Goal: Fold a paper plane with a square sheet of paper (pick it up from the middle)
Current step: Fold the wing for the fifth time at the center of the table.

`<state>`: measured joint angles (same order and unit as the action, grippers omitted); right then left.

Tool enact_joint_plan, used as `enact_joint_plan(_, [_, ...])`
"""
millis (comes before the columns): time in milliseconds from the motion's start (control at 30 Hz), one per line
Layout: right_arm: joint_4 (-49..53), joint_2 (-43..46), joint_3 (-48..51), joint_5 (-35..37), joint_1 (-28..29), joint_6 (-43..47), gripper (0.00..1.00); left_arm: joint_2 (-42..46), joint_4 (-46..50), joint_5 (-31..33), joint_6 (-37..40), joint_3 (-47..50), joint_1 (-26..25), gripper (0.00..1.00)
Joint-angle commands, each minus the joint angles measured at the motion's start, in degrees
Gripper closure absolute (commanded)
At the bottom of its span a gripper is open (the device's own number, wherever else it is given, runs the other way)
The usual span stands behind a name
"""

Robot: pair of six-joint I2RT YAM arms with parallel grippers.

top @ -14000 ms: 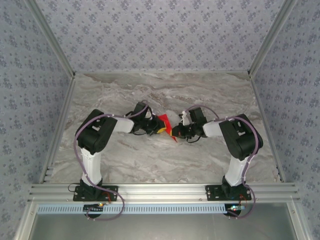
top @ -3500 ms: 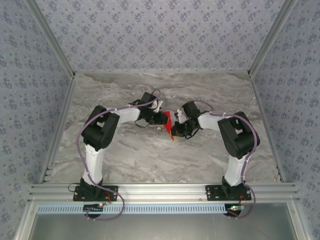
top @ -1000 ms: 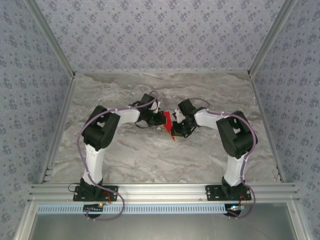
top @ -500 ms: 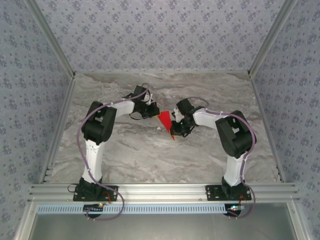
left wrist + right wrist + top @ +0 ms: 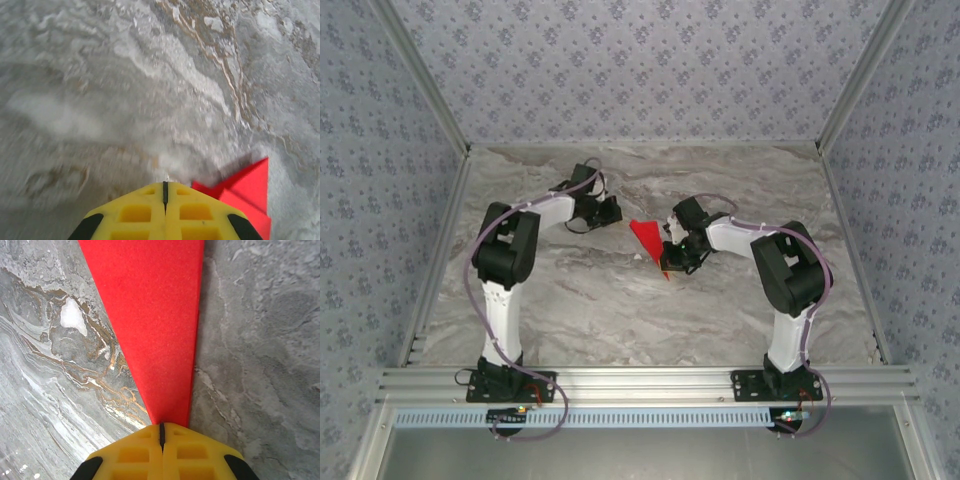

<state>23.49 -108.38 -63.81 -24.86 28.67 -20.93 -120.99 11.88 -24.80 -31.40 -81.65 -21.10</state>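
A robotics lab test cell is indicated, not a home. The workspace is closed in on three sides by wall panels papered in a blue-grey floral print and held in bare aluminium framing. A marble-patterned tabletop is laid inside. Two robot arms, the left arm and the right arm, are bolted to an aluminium rail at the near edge. Purple cables are run along them, and a slotted cable duct is fitted below the rail.
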Motion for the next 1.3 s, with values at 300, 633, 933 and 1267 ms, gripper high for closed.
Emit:
enact_joint_plan(300, [4.7,0.2,-1.0,-1.6,-0.8,0.4,1.0,3.7,-7.7,-4.4,-3.8,5.0,-9.4,0.94])
enact_joint_plan(633, [-1.1,1.6,-3.6,-6.1,-1.0,-1.2,1.0,-1.5,-7.4,-3.4,-4.2,5.3,-10.2,0.96])
enact_joint_plan(933, [-2.5,-4.0,-9.3,-4.1,-0.7,-1.9,1.0,-1.9,-7.5,-2.1,-3.7,7.2,-10.1,0.96])
enact_joint_plan(1267, [-0.3,-6.1,-8.1,-5.1,-0.3,0.5,1.0,-2.7,-5.3,0.2,-3.7,7.1,-10.2,0.97])
